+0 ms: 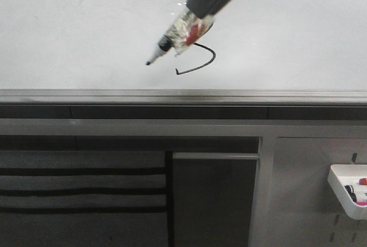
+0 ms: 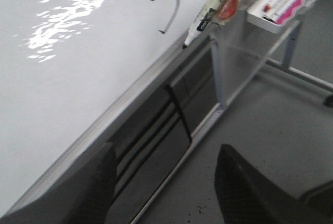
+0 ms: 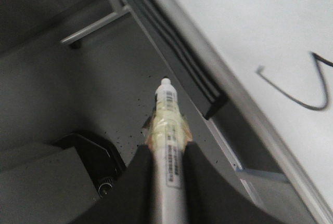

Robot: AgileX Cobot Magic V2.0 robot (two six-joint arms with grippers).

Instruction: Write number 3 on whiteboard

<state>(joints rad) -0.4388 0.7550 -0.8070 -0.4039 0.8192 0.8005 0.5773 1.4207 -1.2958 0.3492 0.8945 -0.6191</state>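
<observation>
The whiteboard (image 1: 86,23) fills the upper front view. On it is a thin black number 3 (image 1: 202,63): its lower curve and the small tail at its lower left show, and its upper part is hidden behind the marker. My right gripper (image 1: 198,15) comes in from the top, shut on a taped marker (image 1: 172,38) whose black tip points down-left, left of the digit's tail. In the right wrist view the fingers (image 3: 197,182) clamp the marker (image 3: 169,120), with the stroke (image 3: 302,96) off to the side. My left gripper (image 2: 166,182) is open and empty below the whiteboard (image 2: 78,78).
A grey metal rail (image 1: 183,97) runs under the board. Below it are dark panels (image 1: 215,201) and a grey pegboard with a white tray of markers (image 1: 350,192), also in the left wrist view (image 2: 273,5). Grey floor (image 2: 270,120) lies beneath.
</observation>
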